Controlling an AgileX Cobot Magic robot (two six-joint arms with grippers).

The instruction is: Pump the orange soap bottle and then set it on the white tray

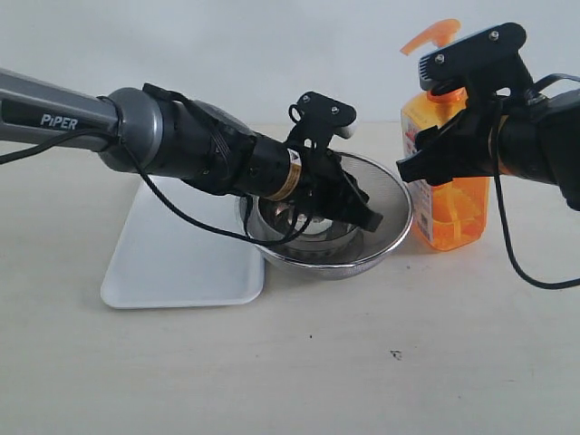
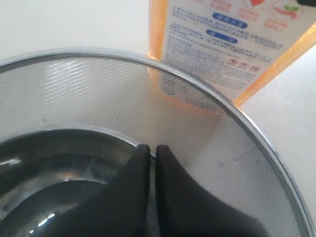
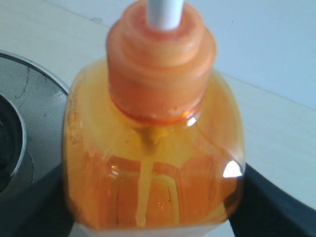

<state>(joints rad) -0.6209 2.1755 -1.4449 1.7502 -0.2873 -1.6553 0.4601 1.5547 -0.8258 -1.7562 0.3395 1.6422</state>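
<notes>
Two end effectors are sharing the desk [image 1: 362,362]. The right end effector [image 1: 433,149] is clamping the orange soap bottle [image 1: 458,217] around its upper body. One dark finger is pressing on each flank, so the jaws are standing fairly wide with the bottle filling the gap between them.

The bottle is standing upright and appears to be resting its base on the desk. Its orange pump head [image 1: 433,36] is rising above the end effector, and the lower body is extending below the fingers. The plastic is translucent orange. Darker orange soap is filling the lower part, and streaks are running down the inside wall. A white stem [image 3: 165,12] is emerging from a ribbed orange collar [image 3: 160,64]. The label [image 2: 232,39] is white with red and blue print too small to read.

The left end effector [image 2: 152,155] is pointing down into a steel mesh bowl [image 1: 391,234]. Its two fingers are closed together and gripping nothing. The bottle is standing just past the bowl's rim, ahead of these fingertips.

The white tray [image 1: 172,263] is lying flat under the left arm, behind the left end effector. It is on the far side of the bowl from the right end effector, well apart from the bottle.
</notes>
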